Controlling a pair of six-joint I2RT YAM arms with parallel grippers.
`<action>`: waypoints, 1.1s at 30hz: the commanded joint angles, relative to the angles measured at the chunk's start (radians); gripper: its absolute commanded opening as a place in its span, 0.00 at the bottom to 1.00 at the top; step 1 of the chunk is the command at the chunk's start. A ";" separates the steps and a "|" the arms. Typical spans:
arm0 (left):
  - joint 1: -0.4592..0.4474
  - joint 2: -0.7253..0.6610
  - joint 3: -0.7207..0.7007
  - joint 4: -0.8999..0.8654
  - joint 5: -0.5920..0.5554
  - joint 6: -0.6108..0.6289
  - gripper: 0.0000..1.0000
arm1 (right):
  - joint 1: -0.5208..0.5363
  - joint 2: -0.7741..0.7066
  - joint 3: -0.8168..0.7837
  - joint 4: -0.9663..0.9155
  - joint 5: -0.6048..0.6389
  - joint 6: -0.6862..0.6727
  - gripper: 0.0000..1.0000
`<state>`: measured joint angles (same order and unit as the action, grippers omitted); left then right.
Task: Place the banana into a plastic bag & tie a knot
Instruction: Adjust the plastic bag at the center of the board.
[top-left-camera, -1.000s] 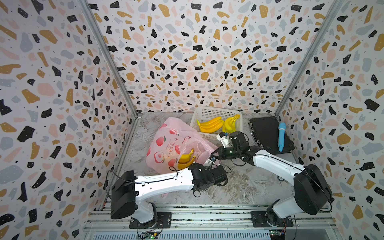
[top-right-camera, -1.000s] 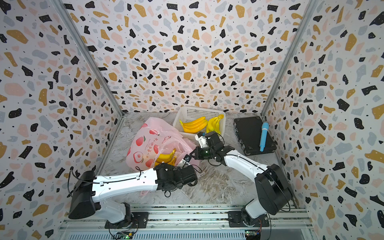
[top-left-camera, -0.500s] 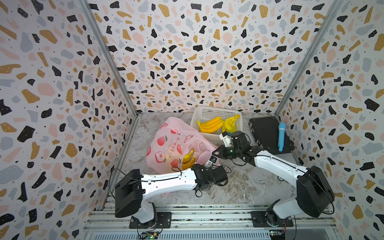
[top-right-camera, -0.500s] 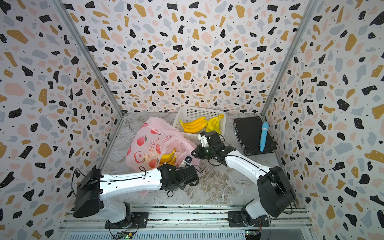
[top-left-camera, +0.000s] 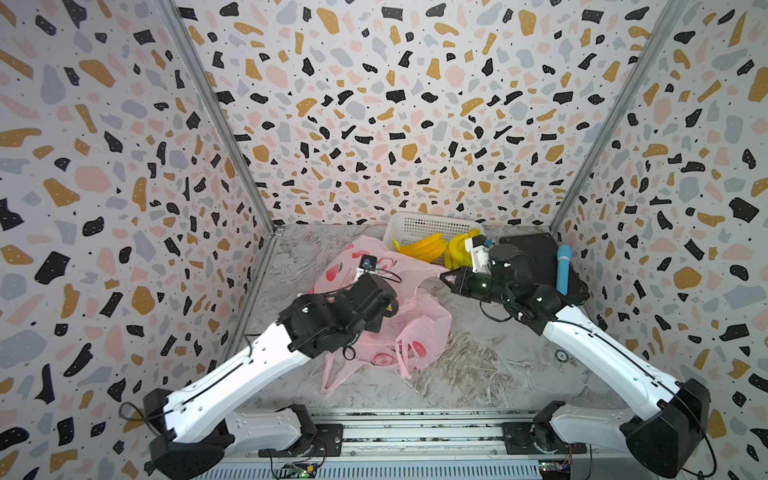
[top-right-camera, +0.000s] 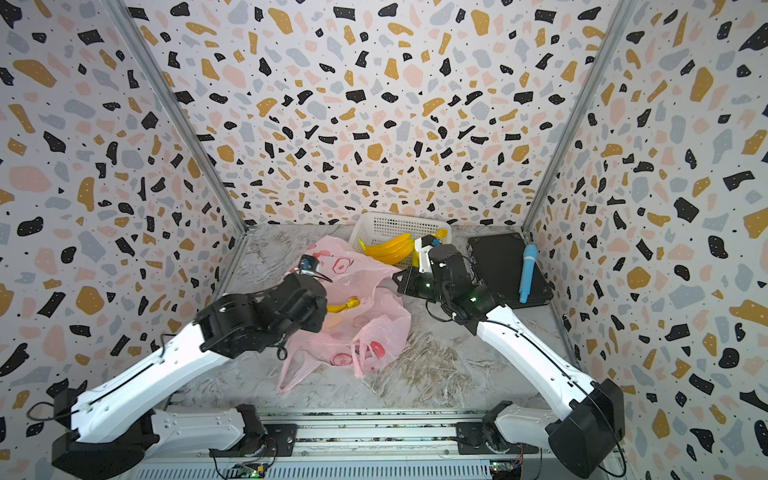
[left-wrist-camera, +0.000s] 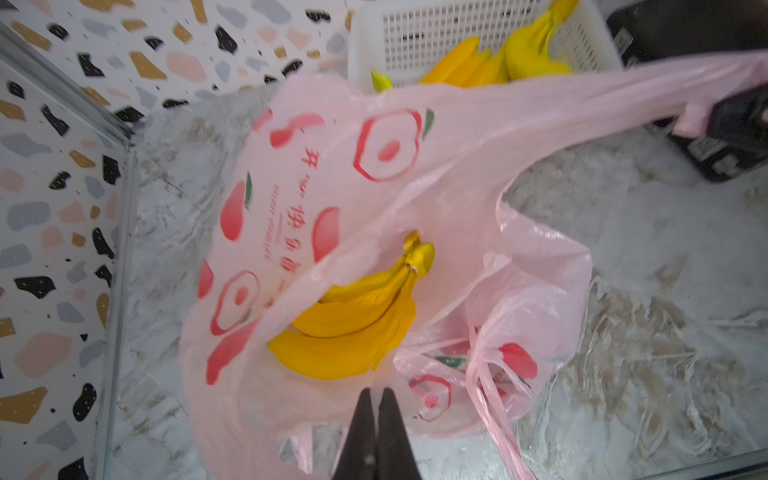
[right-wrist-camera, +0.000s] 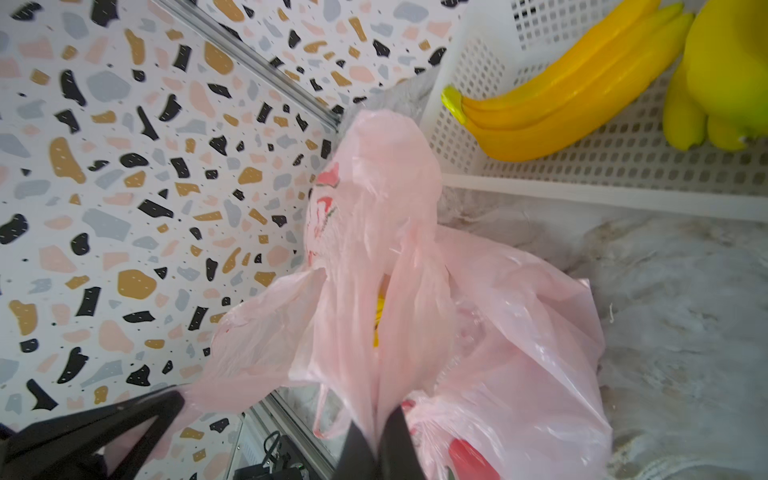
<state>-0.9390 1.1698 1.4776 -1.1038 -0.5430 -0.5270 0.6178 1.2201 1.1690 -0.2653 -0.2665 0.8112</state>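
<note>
The pink plastic bag (top-left-camera: 419, 320) with red fruit prints lies mid-floor, its mouth pulled open between both arms. A yellow banana (left-wrist-camera: 353, 324) bunch rests inside it, and its stem end also shows in a top view as the banana (top-right-camera: 343, 306). My left gripper (left-wrist-camera: 376, 390) is shut on the bag's near rim; in a top view this gripper (top-left-camera: 388, 305) hangs over the bag's left side. My right gripper (right-wrist-camera: 378, 415) is shut on a gathered strip of the bag (right-wrist-camera: 374, 216), and from above it (top-left-camera: 444, 277) holds that strip taut at the right.
A white basket (top-left-camera: 415, 222) with more bananas (top-left-camera: 424, 247) stands at the back wall. A black case (top-left-camera: 540, 253) with a blue cylinder (top-left-camera: 564, 268) on it lies back right. Two loose bag handles (top-left-camera: 332, 374) trail toward the front rail. Patterned walls close in on three sides.
My left gripper has closed on the bag's rim and moved up and back from the front of the bag. The bag's mouth is now stretched. The right gripper has kept its hold.
</note>
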 joint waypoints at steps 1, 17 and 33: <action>0.048 0.013 0.152 -0.084 -0.026 0.142 0.00 | 0.009 -0.037 0.108 -0.039 0.046 0.015 0.00; 0.304 0.210 0.745 -0.067 0.603 0.397 0.00 | 0.013 -0.112 0.396 -0.226 0.152 -0.054 0.00; 0.727 0.342 0.434 0.476 1.341 0.320 0.00 | -0.014 0.071 0.425 -0.206 0.195 -0.275 0.00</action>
<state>-0.2440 1.4963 1.8626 -0.7967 0.6415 -0.2195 0.6174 1.2675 1.5234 -0.4744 -0.0788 0.6220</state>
